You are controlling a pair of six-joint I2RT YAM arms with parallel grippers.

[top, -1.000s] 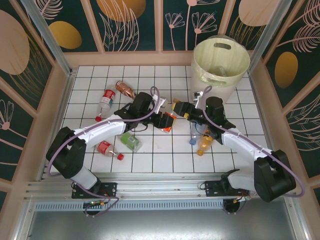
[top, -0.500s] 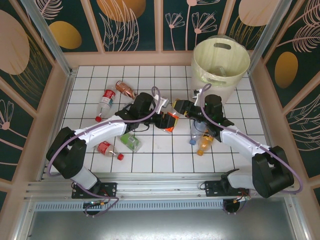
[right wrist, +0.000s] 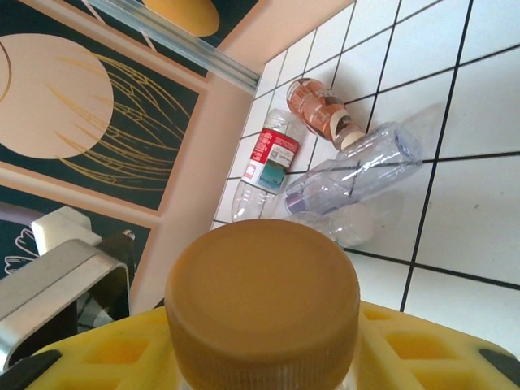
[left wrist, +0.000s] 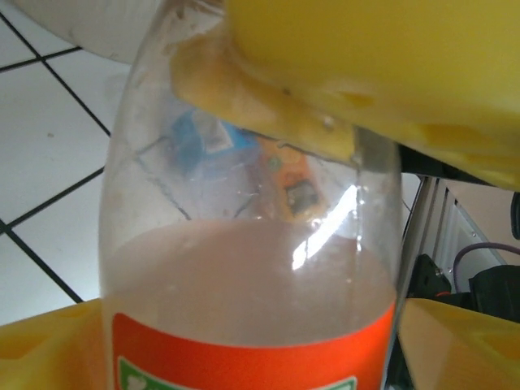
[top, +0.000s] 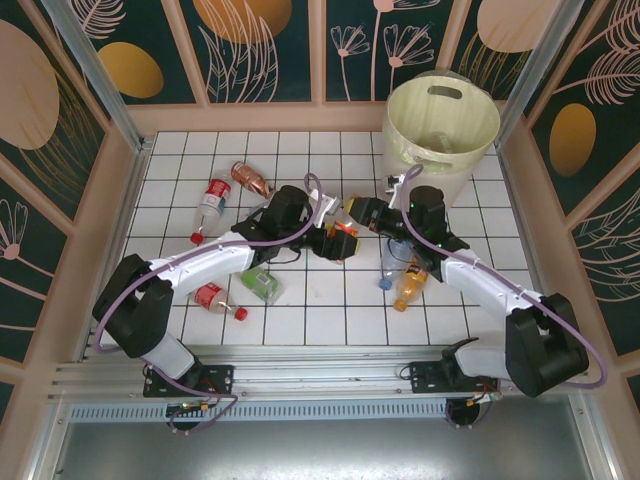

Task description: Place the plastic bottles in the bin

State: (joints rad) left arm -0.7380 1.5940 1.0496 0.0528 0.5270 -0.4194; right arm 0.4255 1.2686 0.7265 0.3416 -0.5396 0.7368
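An orange-labelled plastic bottle (top: 344, 233) with an orange-brown cap (right wrist: 262, 292) sits between my two grippers at the table's middle. My right gripper (top: 360, 214) is shut on its cap and neck, with yellow pads (right wrist: 422, 345) on both sides of the cap. My left gripper (top: 330, 241) is open around the body of the bottle (left wrist: 244, 276); its right pad (left wrist: 463, 341) stands just clear of the plastic. The right gripper's yellow finger (left wrist: 366, 65) crosses the bottle's top. The pale bin (top: 415, 150) stands at the far right with a bottle inside (top: 441, 143).
A red-labelled bottle (top: 211, 200) and a copper one (top: 250, 180) lie far left. A green bottle (top: 260, 284) and another red-labelled one (top: 216, 298) lie near left. A clear bottle (top: 390, 265) and an orange one (top: 410, 286) lie under my right arm. Walls enclose the tiles.
My right gripper has closed on the bottle's cap. My left gripper, shut on the bottle before, has opened. The bottle has shifted slightly toward the right arm.
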